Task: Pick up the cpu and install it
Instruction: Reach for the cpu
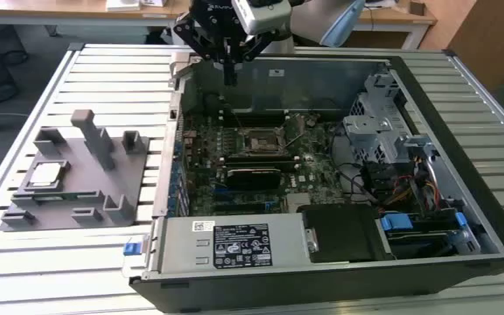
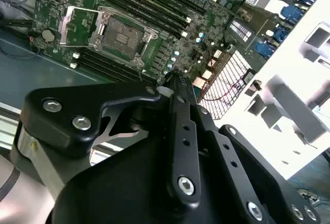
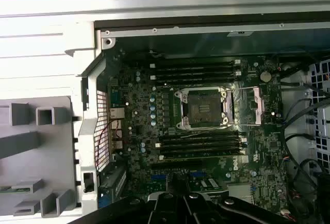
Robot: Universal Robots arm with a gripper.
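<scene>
Between pincer and cpu, the case's side wall.

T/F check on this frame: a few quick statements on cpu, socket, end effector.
1. The end effector holds the cpu. False: the cpu lies on the grey fixture, on the exterior view's left of the case.
2. The motherboard socket is empty. True.
3. The end effector hangs over the fixture. False: it is above the open computer case.
4. A green memory stick sits in the fixture near the cpu. True.
</scene>
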